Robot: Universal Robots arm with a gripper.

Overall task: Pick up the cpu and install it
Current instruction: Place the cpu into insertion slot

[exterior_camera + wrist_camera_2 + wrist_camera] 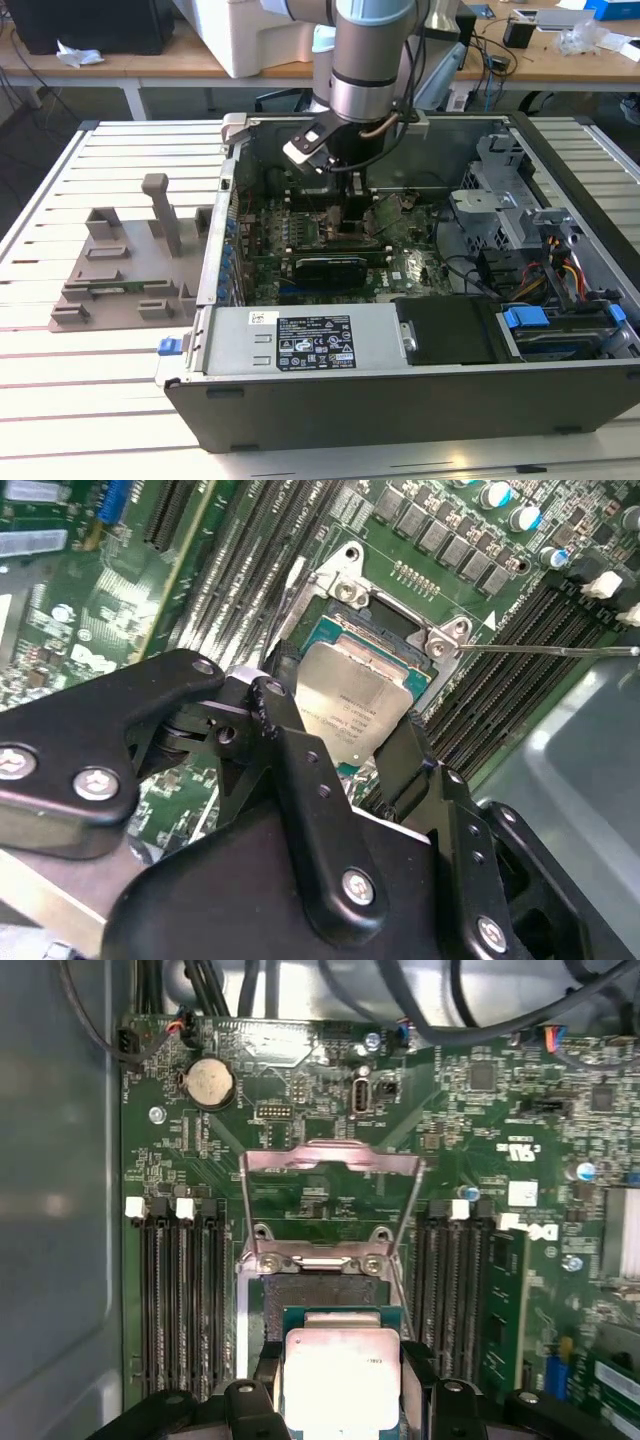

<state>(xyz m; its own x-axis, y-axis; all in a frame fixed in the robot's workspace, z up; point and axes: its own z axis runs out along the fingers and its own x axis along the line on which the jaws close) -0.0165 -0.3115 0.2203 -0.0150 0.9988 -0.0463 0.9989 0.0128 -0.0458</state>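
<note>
Your gripper (338, 723) clamps the cpu (342, 1380) by two opposite edges, fingers (275, 708) drawn narrow around the chip, inside the open computer case (400, 410). The chip hangs tilted over the socket (320, 1295), covering part of it. The socket's metal frame (330, 1155) stands flipped up just beyond. Memory slots (180, 1300) crowd the socket on both sides, and the case wall (50, 1210) lies just past one bank.
</note>
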